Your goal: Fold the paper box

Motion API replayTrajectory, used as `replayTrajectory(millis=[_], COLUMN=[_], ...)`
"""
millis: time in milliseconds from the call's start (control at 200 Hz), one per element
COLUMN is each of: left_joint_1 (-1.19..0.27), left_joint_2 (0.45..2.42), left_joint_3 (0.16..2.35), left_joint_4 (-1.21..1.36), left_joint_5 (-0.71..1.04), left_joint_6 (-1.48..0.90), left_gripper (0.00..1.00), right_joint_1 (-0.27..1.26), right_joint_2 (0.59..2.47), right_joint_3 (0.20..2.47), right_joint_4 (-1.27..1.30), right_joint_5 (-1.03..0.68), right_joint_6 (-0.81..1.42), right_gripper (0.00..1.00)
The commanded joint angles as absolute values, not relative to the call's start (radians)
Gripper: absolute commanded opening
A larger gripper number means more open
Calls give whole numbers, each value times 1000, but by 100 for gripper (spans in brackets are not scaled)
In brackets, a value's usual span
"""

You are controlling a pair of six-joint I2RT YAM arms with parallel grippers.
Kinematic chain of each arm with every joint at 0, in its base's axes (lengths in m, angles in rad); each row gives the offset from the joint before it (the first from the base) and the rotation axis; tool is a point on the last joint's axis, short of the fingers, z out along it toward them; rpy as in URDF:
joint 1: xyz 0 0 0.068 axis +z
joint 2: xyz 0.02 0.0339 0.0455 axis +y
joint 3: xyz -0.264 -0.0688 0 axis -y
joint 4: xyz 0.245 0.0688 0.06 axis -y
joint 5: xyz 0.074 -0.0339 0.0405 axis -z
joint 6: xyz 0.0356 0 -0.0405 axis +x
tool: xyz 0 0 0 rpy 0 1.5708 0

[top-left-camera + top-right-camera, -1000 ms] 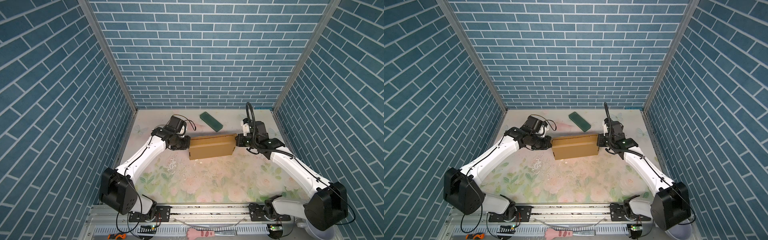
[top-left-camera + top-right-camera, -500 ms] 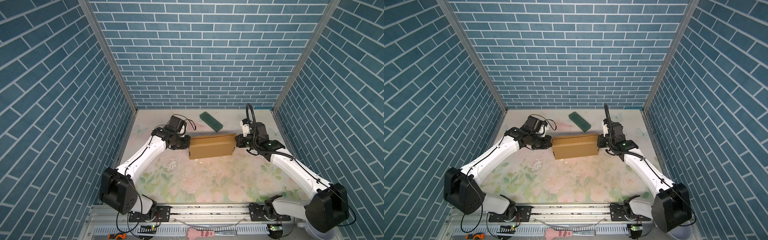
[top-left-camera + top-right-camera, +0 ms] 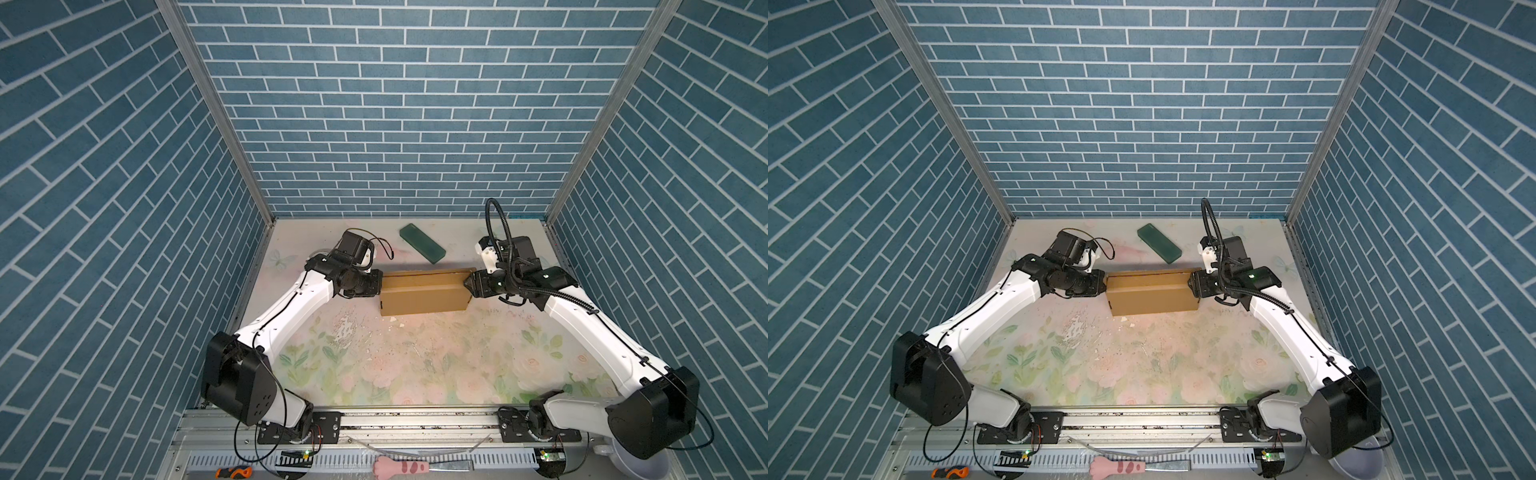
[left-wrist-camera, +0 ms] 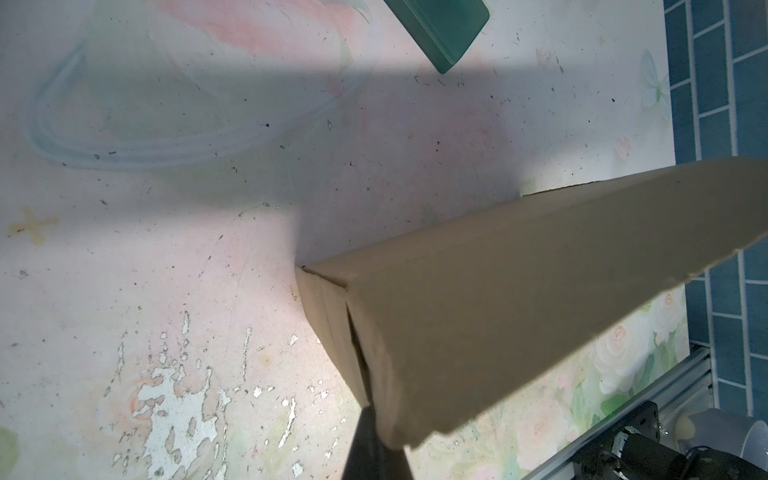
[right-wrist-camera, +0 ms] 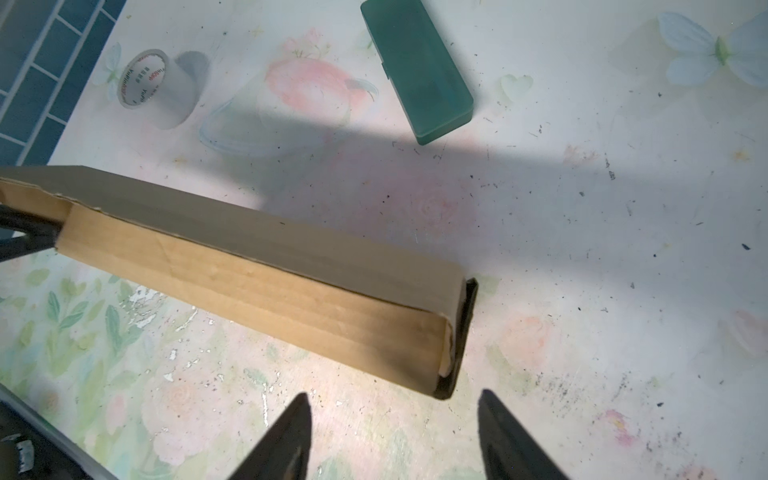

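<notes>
Floral bench (image 3: 415, 365): left gripper (image 3: 378, 286) together against paper box (image 3: 422, 297), right gripper (image 5: 395, 395) apart (holding nothing), so lid may spring open.

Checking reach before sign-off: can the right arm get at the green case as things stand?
Probably yes: the right gripper is open and empty, and the green case lies uncovered just behind the paper box, nothing between them.

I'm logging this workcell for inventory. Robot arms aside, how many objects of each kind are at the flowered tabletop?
paper box: 1
green case: 1
tape roll: 1
Total: 3
</notes>
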State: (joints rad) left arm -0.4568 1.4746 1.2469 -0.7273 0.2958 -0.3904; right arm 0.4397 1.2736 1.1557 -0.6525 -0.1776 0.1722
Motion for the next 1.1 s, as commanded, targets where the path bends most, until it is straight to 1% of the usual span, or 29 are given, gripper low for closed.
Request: replayTrajectory(millis=[0, 125, 210, 290, 435, 590, 840, 935, 1000, 1095], left_joint_1=[-462, -462, -461, -461, -463, -460, -462, -461, -461, -460], left_joint_2=[1528, 1541, 1549, 1556, 1573, 1577, 1589, 1594, 1595, 1598], left_joint_3=[1240, 1259, 1268, 1274, 1287, 1292, 1306, 1311, 1313, 1316], left_joint_4=[-806, -820, -828, -830, -836, -840, -850, -851, -851, -853], left_joint_5=[275, 276, 275, 275, 279, 279, 282, 283, 282, 285], left_joint_6=[-370, -363, -359, -357, -353, -353, -347, -345, -344, -344], left_gripper=[0, 0, 0, 0, 0, 0, 0, 0, 0, 0], right_joint_1=[440, 443, 475, 539, 614, 687, 727, 745, 757, 772], right_joint_2=[1275, 1264, 1219, 1192, 1263, 1338, 1484, 1523, 1533, 1528], right_joint_3=[1244, 1266, 1210, 1159, 1199, 1230, 1321, 1332, 1326, 1307], right_joint_4=[-751, -762, -688, -623, -603, -582, -537, -524, -510, -488], right_joint_5=[-172, -126, -118, -38, 57, -1, 0, 34, 46, 60], right_joint_6=[61, -33, -184, -376, -624, -764, -862, -893, -902, -902], right_gripper=[71, 75, 84, 90, 91, 94, 94, 92, 89, 78])
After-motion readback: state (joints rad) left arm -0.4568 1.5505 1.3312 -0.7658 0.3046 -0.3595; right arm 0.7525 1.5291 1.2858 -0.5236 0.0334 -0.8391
